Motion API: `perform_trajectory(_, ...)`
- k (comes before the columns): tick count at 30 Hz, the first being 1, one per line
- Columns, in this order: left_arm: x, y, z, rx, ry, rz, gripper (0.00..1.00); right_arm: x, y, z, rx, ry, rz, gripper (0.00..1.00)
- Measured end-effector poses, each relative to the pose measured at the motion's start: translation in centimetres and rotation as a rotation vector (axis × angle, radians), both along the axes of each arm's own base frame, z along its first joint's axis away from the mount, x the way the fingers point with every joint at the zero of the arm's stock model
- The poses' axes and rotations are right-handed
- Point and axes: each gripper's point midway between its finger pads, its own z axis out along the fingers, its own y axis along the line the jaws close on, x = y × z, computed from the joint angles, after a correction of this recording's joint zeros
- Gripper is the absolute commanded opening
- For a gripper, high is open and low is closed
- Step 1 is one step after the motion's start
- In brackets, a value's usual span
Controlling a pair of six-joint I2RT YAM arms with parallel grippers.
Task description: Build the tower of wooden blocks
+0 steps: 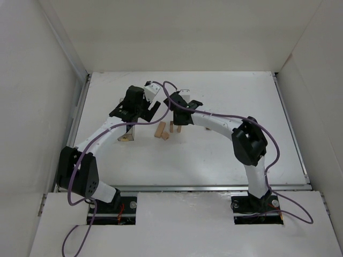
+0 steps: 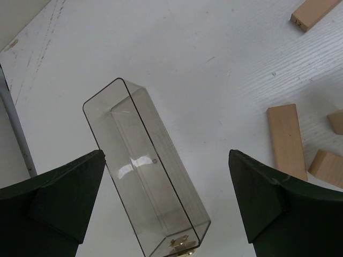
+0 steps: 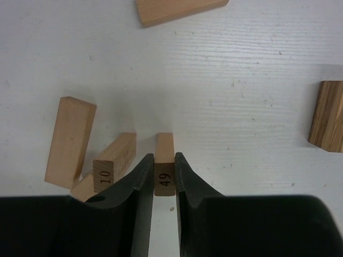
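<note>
Overhead, white walls [image 1: 32, 80] flank the table [image 1: 225, 160] holding wood blocks [image 1: 159, 130].

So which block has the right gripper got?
The block stamped 49, pinched between the fingers of the right gripper. The block stamped 10 sits just outside them to the left, not gripped.

This is a robot lab's test cell. Plain white panels [image 1: 32, 80] box in a white table [image 1: 214, 160]. Two arms [image 1: 220, 122] are bolted at the table's near edge, purple cables [image 1: 292, 202] trail loose over their bases, and the wooden blocks [image 3: 165, 171] carry stamped numbers on their ends.
</note>
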Motion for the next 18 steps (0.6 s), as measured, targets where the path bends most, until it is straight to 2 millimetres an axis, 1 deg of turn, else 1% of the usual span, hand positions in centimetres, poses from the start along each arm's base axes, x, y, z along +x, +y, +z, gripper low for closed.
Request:
perform_trajectory(10,0.10,0.03,0.09,0.002,-0.007,0.001,1.00,0.16,0.18,-0.02,0.002,0.006,-0.013,0.01)
perform_trajectory(15,0.12,0.04,0.10,0.005,-0.008,-0.001,1.00,0.27,0.32,-0.04,-0.001,0.009,-0.013,0.08)
perform_trajectory(18,0.12,0.06,0.09,0.008,-0.008,-0.002,1.00,0.37,0.40,0.01,-0.002,0.009,-0.013,0.17)
